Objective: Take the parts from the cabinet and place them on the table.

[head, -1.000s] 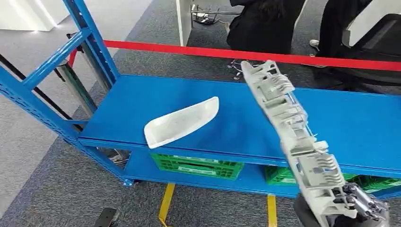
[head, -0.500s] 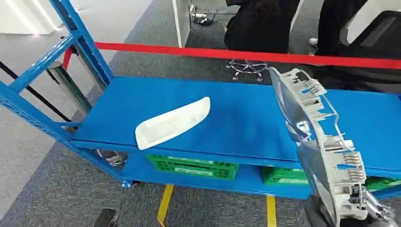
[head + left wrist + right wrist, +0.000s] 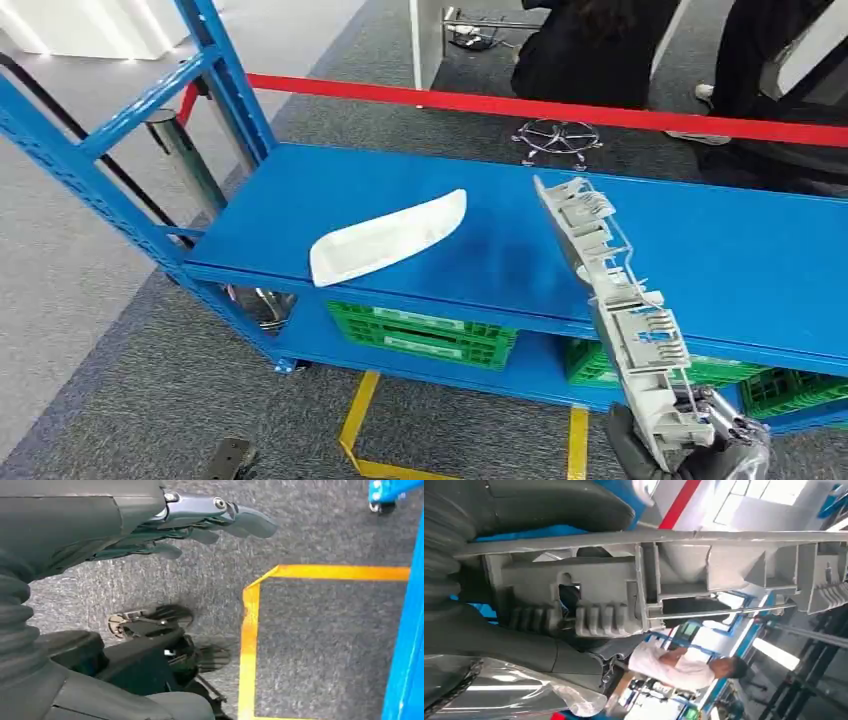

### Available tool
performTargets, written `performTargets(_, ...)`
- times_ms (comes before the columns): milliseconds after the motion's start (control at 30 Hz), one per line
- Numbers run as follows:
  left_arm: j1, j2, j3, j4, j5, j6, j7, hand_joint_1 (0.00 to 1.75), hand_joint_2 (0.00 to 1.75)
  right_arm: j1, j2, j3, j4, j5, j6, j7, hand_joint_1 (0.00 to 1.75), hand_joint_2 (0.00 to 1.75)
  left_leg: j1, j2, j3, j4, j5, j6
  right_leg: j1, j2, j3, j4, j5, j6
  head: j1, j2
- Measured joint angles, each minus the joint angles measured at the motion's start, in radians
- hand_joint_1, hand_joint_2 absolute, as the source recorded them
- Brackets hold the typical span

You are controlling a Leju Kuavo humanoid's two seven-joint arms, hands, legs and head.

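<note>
Overhead, R hand (image 3: 700,450) fingers grip grey part (image 3: 615,300), wrist cam: L hand (image 3: 190,525) fingers apart, empty

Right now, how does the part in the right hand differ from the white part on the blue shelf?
The grey ribbed part is long, full of ribs and clips, and tilted up, gripped at its lower end by the right hand. The white part is shorter, smooth and curved, lying flat on the blue shelf, untouched. Both look like moulded plastic.

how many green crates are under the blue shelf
3. One green crate sits under the shelf's left part, another peeks out behind the held grey part, and a third is at the right edge. More may be hidden.
</note>
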Motion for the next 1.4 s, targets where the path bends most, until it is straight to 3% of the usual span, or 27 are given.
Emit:
performTargets(67, 0.006, 0.001, 0.002, 0.000, 0.001, 0.000, -0.001, 0.00, 1.75, -0.002, 0.001, 0.003, 0.008, 0.000, 0.000, 0.000, 1.75, 1.75, 0.002, -0.023, -0.010, -0.019, 0.027, 0.005, 0.003, -0.022, 0.003, -0.009, 0.017, 0.014, 0.000, 0.000)
performTargets(100, 0.007, -0.001, 0.002, 0.000, 0.001, -0.001, -0.001, 0.00, 1.75, -0.004, 0.001, 0.003, 0.013, 0.000, 0.000, 0.002, 1.75, 1.75, 0.010, -0.028, -0.016, -0.027, 0.045, 0.004, -0.001, 0.016, -0.007, -0.002, -0.012, 0.022, 0.003, 0.000)
performTargets(167, 0.004, 0.001, 0.005, 0.000, 0.006, 0.000, -0.004, 0.00, 1.75, -0.005, 0.001, 0.003, 0.021, 0.001, -0.002, 0.004, 1.75, 1.75, 0.013, -0.050, -0.047, -0.026, 0.069, 0.014, -0.003, 0.077, -0.039, 0.095, -0.128, 0.025, 0.004, 0.000)
performTargets(233, 0.007, -0.002, 0.008, 0.000, 0.007, 0.000, -0.006, 0.00, 1.75, -0.012, 0.001, 0.004, 0.031, 0.003, -0.003, 0.011, 1.75, 1.75, 0.012, -0.071, -0.076, -0.025, 0.092, 0.015, -0.002, 0.090, -0.060, 0.225, -0.202, 0.027, 0.003, 0.000)
performTargets(267, 0.011, -0.002, 0.010, 0.000, 0.009, 0.000, -0.007, 0.00, 1.75, -0.014, 0.001, 0.006, 0.039, 0.004, -0.005, 0.013, 1.75, 1.75, 0.012, -0.082, -0.093, -0.022, 0.104, 0.013, -0.001, 0.092, -0.056, 0.256, -0.193, 0.026, 0.004, 0.000)
performTargets(300, 0.015, -0.002, 0.013, 0.000, 0.010, 0.002, -0.008, 0.00, 1.75, -0.015, 0.001, 0.010, 0.046, 0.005, -0.008, 0.015, 1.75, 1.75, 0.012, -0.092, -0.108, -0.018, 0.112, 0.012, -0.002, 0.092, -0.033, 0.243, -0.164, 0.025, 0.003, 0.000)
performTargets(367, 0.023, -0.001, 0.018, 0.000, 0.011, 0.004, -0.009, 0.00, 1.75, -0.019, 0.001, 0.015, 0.054, 0.006, -0.012, 0.018, 1.75, 1.75, 0.013, -0.115, -0.136, -0.008, 0.127, 0.005, -0.003, 0.103, 0.064, 0.116, -0.091, 0.021, 0.003, 0.000)
performTargets(400, 0.025, -0.001, 0.021, 0.000, 0.015, 0.005, -0.011, 0.00, 1.75, -0.022, 0.000, 0.019, 0.058, 0.006, -0.015, 0.023, 1.75, 1.75, 0.014, -0.127, -0.143, -0.001, 0.134, 0.001, -0.004, 0.131, 0.126, 0.024, -0.084, 0.017, 0.003, 0.000)
performTargets(433, 0.026, 0.000, 0.024, 0.000, 0.019, 0.005, -0.013, 0.00, 1.75, -0.028, 0.000, 0.024, 0.063, 0.005, -0.017, 0.028, 1.75, 1.75, 0.011, -0.136, -0.154, 0.003, 0.142, -0.006, -0.006, 0.181, 0.176, -0.045, -0.120, 0.010, 0.003, 0.000)
performTargets(567, 0.038, 0.007, 0.037, 0.000, 0.021, 0.002, -0.019, 0.00, 1.75, -0.040, 0.000, 0.039, 0.076, 0.005, -0.023, 0.031, 1.75, 1.75, 0.015, -0.180, -0.173, 0.003, 0.182, -0.030, -0.001, 0.143, 0.156, -0.060, -0.108, -0.003, 0.002, 0.000)
performTargets(600, 0.042, 0.011, 0.039, 0.000, 0.022, 0.002, -0.019, 0.00, 1.75, -0.044, 0.000, 0.042, 0.079, 0.005, -0.025, 0.032, 1.75, 1.75, 0.018, -0.163, -0.177, 0.012, 0.165, -0.032, -0.008, 0.121, 0.148, -0.064, -0.096, -0.014, 0.003, 0.000)
performTargets(667, 0.044, 0.011, 0.042, 0.000, 0.022, 0.002, -0.020, 0.00, 1.75, -0.045, 0.000, 0.045, 0.084, 0.005, -0.027, 0.032, 1.75, 1.75, 0.020, -0.094, -0.206, 0.103, 0.053, -0.048, -0.004, 0.095, 0.130, -0.063, -0.084, -0.028, -0.009, 0.000)
performTargets(733, 0.042, 0.011, 0.043, 0.000, 0.022, 0.002, -0.021, 0.00, 1.75, -0.045, 0.000, 0.046, 0.090, 0.005, -0.029, 0.032, 1.75, 1.75, 0.031, -0.075, -0.240, 0.263, -0.045, -0.061, -0.001, 0.064, 0.106, -0.060, -0.066, -0.027, -0.008, 0.000)
performTargets(767, 0.043, 0.011, 0.043, 0.000, 0.022, 0.002, -0.021, 0.00, 1.75, -0.047, 0.000, 0.048, 0.093, 0.005, -0.029, 0.033, 1.75, 1.75, 0.036, -0.074, -0.241, 0.315, -0.051, -0.066, -0.001, 0.047, 0.093, -0.058, -0.058, -0.026, -0.008, 0.000)
performTargets(800, 0.044, 0.010, 0.044, 0.000, 0.022, 0.002, -0.021, 0.00, 1.75, -0.047, 0.000, 0.050, 0.096, 0.005, -0.029, 0.033, 1.75, 1.75, 0.040, -0.073, -0.225, 0.321, -0.026, -0.069, -0.001, 0.031, 0.081, -0.053, -0.050, -0.024, -0.008, 0.000)
performTargets(867, 0.044, 0.010, 0.044, 0.000, 0.022, 0.002, -0.022, 0.00, 1.75, -0.050, 0.000, 0.051, 0.099, 0.005, -0.029, 0.033, 1.75, 1.75, 0.043, -0.063, -0.143, 0.227, 0.045, -0.071, -0.001, 0.006, 0.058, -0.042, -0.035, -0.019, -0.008, 0.000)
performTargets(900, 0.044, 0.010, 0.045, 0.000, 0.022, 0.002, -0.022, 0.00, 1.75, -0.051, 0.000, 0.051, 0.100, 0.005, -0.029, 0.034, 1.75, 1.75, 0.043, -0.045, -0.073, 0.130, 0.065, -0.068, -0.001, -0.005, 0.047, -0.038, -0.029, -0.015, -0.009, 0.000)
performTargets(933, 0.042, 0.011, 0.045, 0.000, 0.022, 0.002, -0.022, 0.00, 1.75, -0.050, 0.000, 0.051, 0.100, 0.005, -0.029, 0.034, 1.75, 1.75, 0.039, -0.007, -0.005, 0.030, 0.040, -0.062, 0.000, -0.016, 0.043, -0.037, -0.023, -0.010, -0.008, 0.000)
performTargets(967, 0.040, 0.012, 0.045, 0.000, 0.022, 0.002, -0.022, 0.00, 1.75, -0.049, 0.000, 0.051, 0.100, 0.005, -0.029, 0.034, 1.75, 1.75, 0.033, 0.003, 0.020, -0.015, 0.026, -0.058, 0.003, -0.022, 0.040, -0.034, -0.020, -0.005, -0.008, 0.000)
performTargets(1100, 0.045, 0.014, 0.048, 0.000, 0.022, 0.002, -0.024, 0.00, 1.75, -0.056, 0.000, 0.054, 0.101, 0.005, -0.029, 0.033, 1.75, 1.75, 0.017, -0.022, 0.003, -0.037, 0.036, -0.030, -0.007, -0.060, 0.037, -0.042, 0.007, 0.017, -0.007, 0.000)
performTargets(1133, 0.047, 0.014, 0.049, 0.000, 0.022, 0.002, -0.024, 0.00, 1.75, -0.056, 0.000, 0.054, 0.101, 0.005, -0.029, 0.033, 1.75, 1.75, 0.023, -0.032, -0.003, -0.051, 0.056, -0.020, -0.009, -0.055, 0.030, -0.040, 0.004, 0.026, -0.007, 0.000)
performTargets(1167, 0.048, 0.011, 0.050, 0.000, 0.022, 0.002, -0.024, 0.00, 1.75, -0.057, 0.000, 0.054, 0.104, 0.005, -0.029, 0.034, 1.75, 1.75, 0.023, -0.038, -0.017, -0.051, 0.067, -0.014, -0.013, 0.014, 0.022, -0.023, -0.037, 0.031, -0.004, 0.000)
performTargets(1200, 0.047, 0.013, 0.050, 0.000, 0.022, 0.002, -0.024, 0.00, 1.75, -0.055, 0.000, 0.054, 0.104, 0.005, -0.030, 0.033, 1.75, 1.75, 0.023, -0.047, -0.034, -0.049, 0.078, -0.006, -0.013, 0.063, 0.001, 0.029, -0.099, 0.029, -0.005, 0.000)
performTargets(1267, 0.044, 0.013, 0.053, 0.000, 0.044, 0.013, -0.028, 0.00, 1.75, -0.063, -0.001, 0.056, 0.111, -0.015, -0.004, 0.037, 1.75, 1.75, 0.015, -0.071, -0.066, -0.045, 0.103, 0.000, -0.009, 0.092, -0.039, 0.188, -0.205, 0.027, -0.002, 0.000)
performTargets(1300, 0.045, 0.013, 0.061, 0.000, 0.056, 0.020, -0.030, 0.00, 1.75, -0.077, -0.005, 0.060, 0.122, -0.030, 0.017, 0.040, 1.75, 1.75, 0.011, -0.081, -0.084, -0.042, 0.116, 0.001, -0.005, 0.094, -0.047, 0.242, -0.219, 0.025, -0.003, 0.000)
performTargets(1367, 0.050, 0.012, 0.075, 0.000, 0.065, 0.023, -0.034, 0.00, 1.75, -0.107, -0.010, 0.066, 0.150, -0.054, 0.034, 0.037, 1.75, 1.75, 0.007, -0.101, -0.120, -0.035, 0.138, 0.000, 0.002, 0.095, -0.011, 0.235, -0.167, 0.014, -0.003, 0.000)
performTargets(1400, 0.052, 0.012, 0.080, 0.000, 0.068, 0.023, -0.037, 0.00, 1.75, -0.116, -0.012, 0.069, 0.163, -0.063, 0.039, 0.033, 1.75, 1.75, 0.007, -0.116, -0.139, -0.029, 0.149, -0.001, 0.006, 0.099, 0.040, 0.170, -0.121, 0.008, -0.004, 0.000)
